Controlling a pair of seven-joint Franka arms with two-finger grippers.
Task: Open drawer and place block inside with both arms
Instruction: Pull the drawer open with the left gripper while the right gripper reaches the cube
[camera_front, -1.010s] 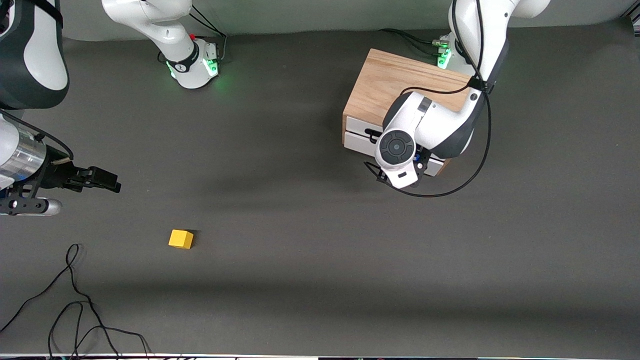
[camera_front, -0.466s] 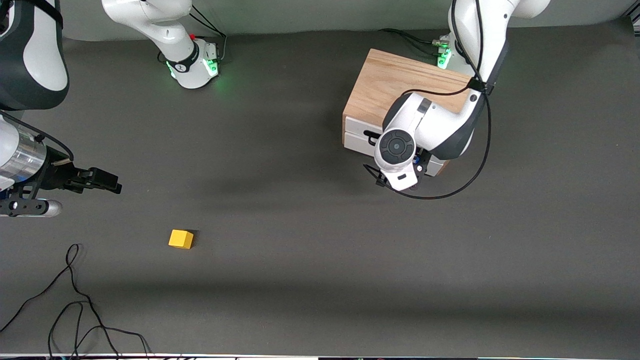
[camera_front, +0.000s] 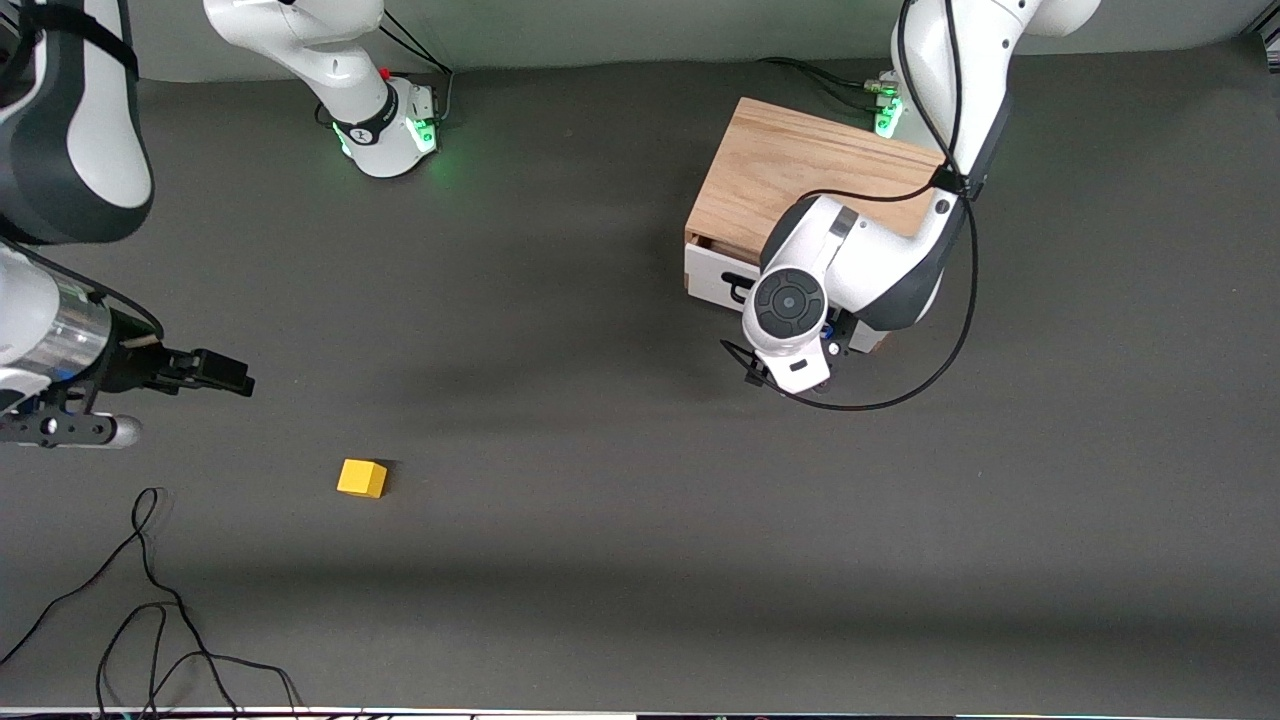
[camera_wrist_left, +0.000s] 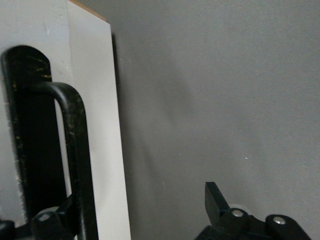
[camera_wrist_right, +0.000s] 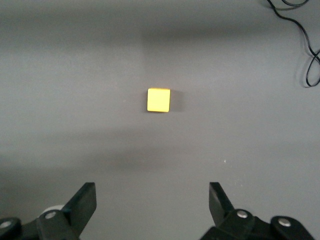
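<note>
The light-oak cabinet (camera_front: 800, 170) stands near the left arm's base. Its drawer (camera_front: 712, 278), white-fronted, stands out a little, with a dark gap under the cabinet top. The black wire handle shows just left of the left arm's wrist (camera_front: 790, 310) in the front view. My left gripper (camera_wrist_left: 137, 200) is open at the drawer front, one finger by the handle, the other finger (camera_wrist_left: 214, 197) off over the table. The yellow block (camera_front: 362, 478) lies on the mat, also in the right wrist view (camera_wrist_right: 158, 100). My right gripper (camera_front: 225, 372) (camera_wrist_right: 152, 200) is open and empty, above the mat short of the block.
Loose black cables (camera_front: 150, 610) lie on the mat near the front edge at the right arm's end, also showing in the right wrist view (camera_wrist_right: 305, 45). A black cable (camera_front: 900, 390) loops from the left arm over the mat in front of the cabinet.
The left hand has moved toward the front camera and the drawer has slid out a little. The right gripper has shifted slightly toward the block.
</note>
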